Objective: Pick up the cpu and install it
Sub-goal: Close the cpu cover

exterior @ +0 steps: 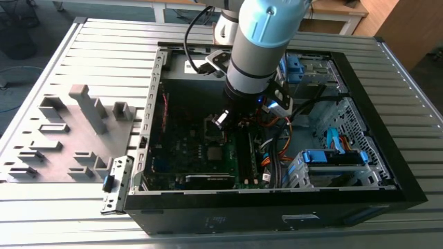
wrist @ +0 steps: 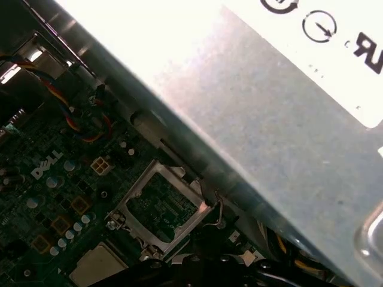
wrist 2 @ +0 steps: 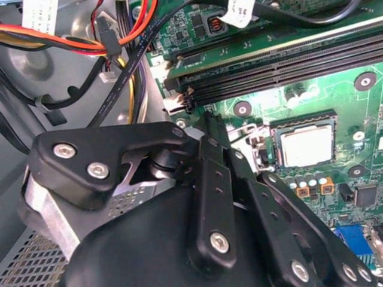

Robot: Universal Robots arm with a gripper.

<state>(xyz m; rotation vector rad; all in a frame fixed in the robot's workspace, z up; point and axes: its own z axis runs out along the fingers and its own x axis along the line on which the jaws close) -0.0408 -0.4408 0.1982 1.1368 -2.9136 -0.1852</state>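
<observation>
I see the gripper [wrist 2: 209, 124] with its fingers pressed together on nothing, low over the motherboard [wrist 2: 311, 89] beside the memory slots [wrist 2: 287, 66]. The cpu [wrist 2: 306, 146] lies flat in its socket [wrist 2: 302, 118], near the fingertips but apart from them.

Open computer case [exterior: 242, 219], green motherboard [exterior: 185, 151], gray fixture [exterior: 69, 136], slatted table [exterior: 104, 46]

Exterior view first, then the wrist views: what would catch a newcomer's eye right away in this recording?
In the exterior view, the pale blue and gray arm reaching down into the open black computer case on the slatted table dominates. In the second wrist view, the silvery cpu lies in its socket on the green motherboard. The first wrist view shows a metal frame standing open beside it.
</observation>
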